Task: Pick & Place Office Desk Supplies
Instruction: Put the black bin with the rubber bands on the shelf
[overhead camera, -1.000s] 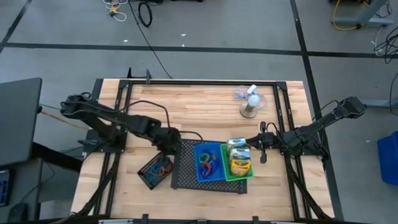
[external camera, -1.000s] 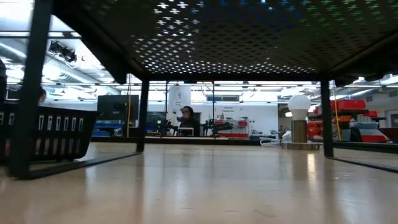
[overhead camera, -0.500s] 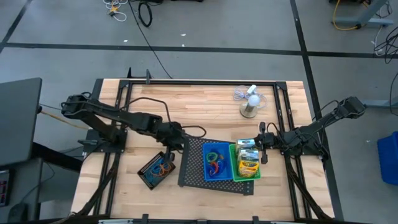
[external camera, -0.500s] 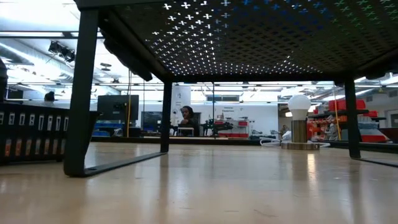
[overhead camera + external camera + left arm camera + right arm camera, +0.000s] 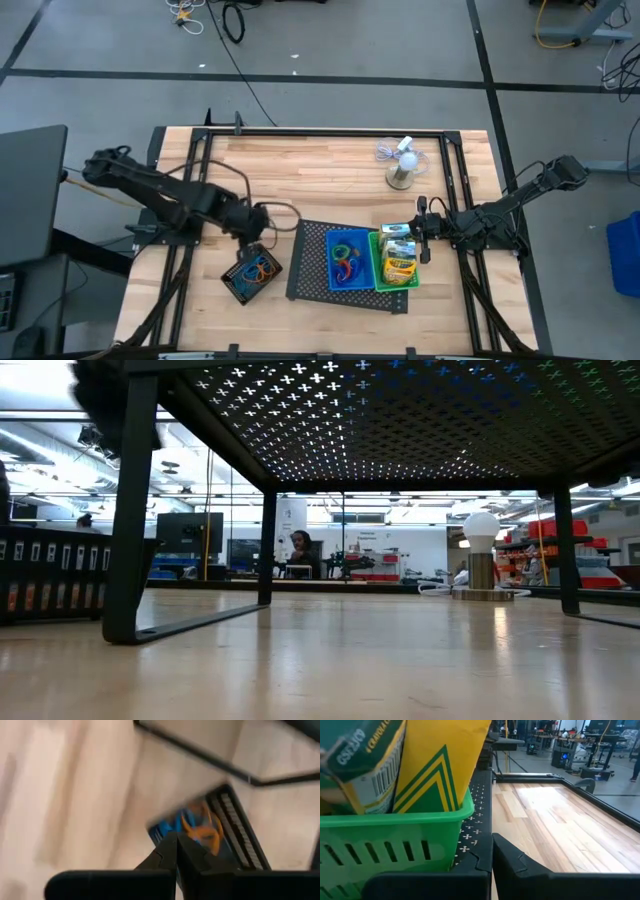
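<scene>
With the left gripper [image 5: 262, 222] closed empty just above the black bin [image 5: 251, 276] at 9 o'clock of the mesh tray [image 5: 310, 262], and the right gripper [image 5: 423, 236] closed beside the green bin [image 5: 378, 278], either bin could apparently be nudged by a careless sweep.

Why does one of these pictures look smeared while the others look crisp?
The left wrist view is streaked with motion blur: the black bin and its bands are smeared. The right wrist view is sharp on the green bin, with glare on the table beyond. The low view is dark under the tray, against bright room lights.
</scene>
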{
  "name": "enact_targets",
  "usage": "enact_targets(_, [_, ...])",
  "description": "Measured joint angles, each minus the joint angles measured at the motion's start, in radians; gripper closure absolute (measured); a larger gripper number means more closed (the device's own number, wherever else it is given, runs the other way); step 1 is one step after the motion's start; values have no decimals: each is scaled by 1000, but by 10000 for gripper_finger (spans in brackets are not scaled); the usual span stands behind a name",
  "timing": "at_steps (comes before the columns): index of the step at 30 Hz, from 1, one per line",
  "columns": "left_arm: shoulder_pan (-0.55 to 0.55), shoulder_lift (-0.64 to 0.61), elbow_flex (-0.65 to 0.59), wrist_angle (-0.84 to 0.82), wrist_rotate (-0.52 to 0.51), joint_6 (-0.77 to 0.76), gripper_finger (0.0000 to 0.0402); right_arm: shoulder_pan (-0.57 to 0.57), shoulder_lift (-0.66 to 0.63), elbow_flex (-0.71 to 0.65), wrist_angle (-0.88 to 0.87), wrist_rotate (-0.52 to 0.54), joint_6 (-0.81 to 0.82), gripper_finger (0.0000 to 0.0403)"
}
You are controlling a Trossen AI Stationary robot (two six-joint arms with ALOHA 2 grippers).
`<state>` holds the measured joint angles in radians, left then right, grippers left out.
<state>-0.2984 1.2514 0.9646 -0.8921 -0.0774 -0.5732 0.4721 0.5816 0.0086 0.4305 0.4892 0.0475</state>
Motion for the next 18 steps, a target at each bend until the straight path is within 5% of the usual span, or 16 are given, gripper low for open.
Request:
enact_targets(6, [-121, 7, 0, -32, 28, -237, 357, 0, 0, 0, 0, -23, 0, 396])
enact_targets(18, [-174, 60, 0, -155, -65, -500, 175, 0, 0, 0, -1, -83, 0, 396])
